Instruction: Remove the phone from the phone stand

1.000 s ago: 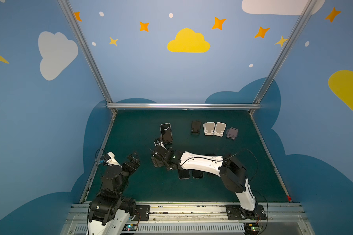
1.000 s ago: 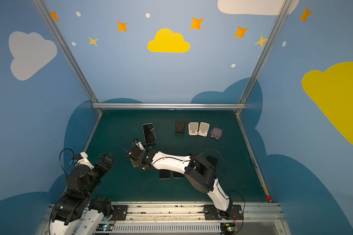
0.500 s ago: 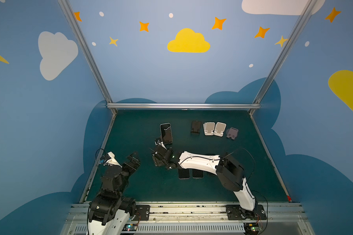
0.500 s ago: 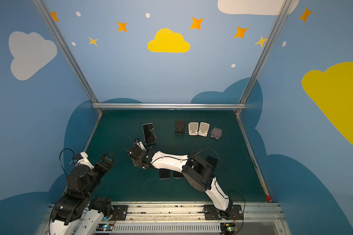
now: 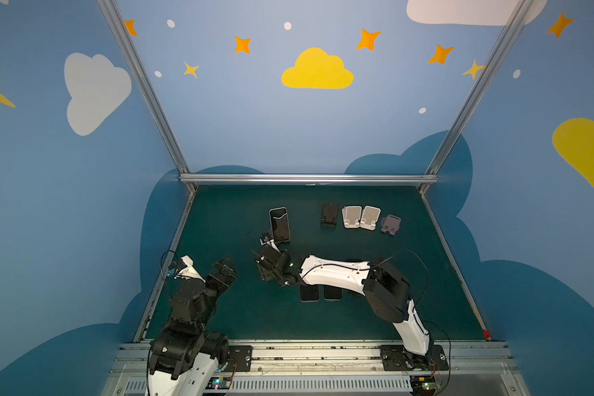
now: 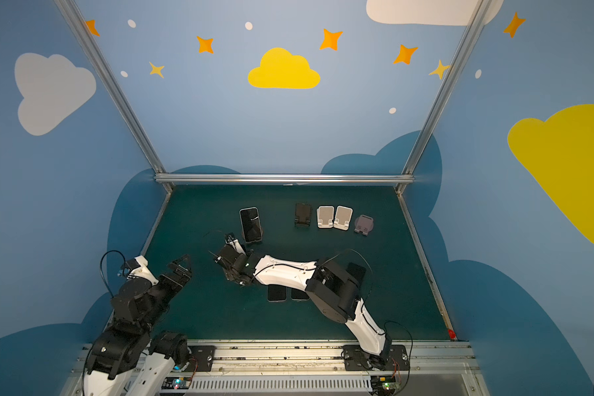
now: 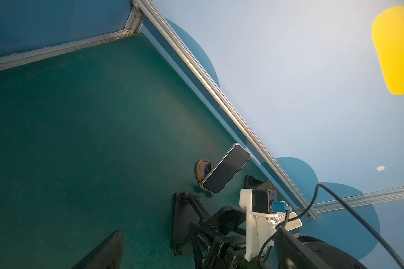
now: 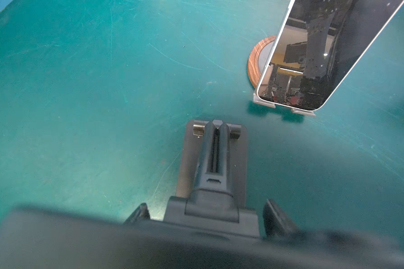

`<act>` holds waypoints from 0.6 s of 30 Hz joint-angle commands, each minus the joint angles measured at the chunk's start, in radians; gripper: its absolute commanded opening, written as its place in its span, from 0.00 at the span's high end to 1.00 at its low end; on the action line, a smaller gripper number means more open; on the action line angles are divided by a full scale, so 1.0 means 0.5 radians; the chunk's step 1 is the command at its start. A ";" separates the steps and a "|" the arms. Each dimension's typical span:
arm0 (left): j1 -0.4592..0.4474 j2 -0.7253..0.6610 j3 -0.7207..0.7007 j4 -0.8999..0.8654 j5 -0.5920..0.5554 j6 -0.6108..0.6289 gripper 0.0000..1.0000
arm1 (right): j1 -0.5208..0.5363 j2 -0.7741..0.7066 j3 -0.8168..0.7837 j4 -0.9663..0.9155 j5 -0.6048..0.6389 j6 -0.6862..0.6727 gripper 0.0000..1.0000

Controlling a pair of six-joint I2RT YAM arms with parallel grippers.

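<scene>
your phone (image 5: 279, 224) leaning on its wood-based phone stand (image 8: 258, 60), just beyond right gripper (image 8: 205, 206), its jaws apart astride a dark folding stand (image 8: 215, 149) (gap visible), left gripper (image 5: 227, 269) spread wide

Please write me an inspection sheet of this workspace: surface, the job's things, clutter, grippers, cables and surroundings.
Surface: green mat, scratched.
Job's things: phone leans on its stand, round wooden base.
Clutter: four empty stands in a back row; at least two phones flat by the right arm.
Grippers: left gripper open, empty; right gripper fingers apart, near the phone, not touching it.
Cables: a black cable on each arm.
Surroundings: blue walls with clouds and stars, metal frame.
</scene>
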 commanded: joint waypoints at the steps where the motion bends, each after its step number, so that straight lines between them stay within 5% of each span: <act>1: -0.008 0.005 0.011 0.020 -0.016 0.031 0.00 | 0.012 -0.095 -0.011 0.012 0.001 -0.051 0.28; 18: -0.023 0.089 0.100 0.041 -0.007 0.058 0.00 | 0.028 -0.390 -0.066 -0.062 -0.048 -0.119 0.28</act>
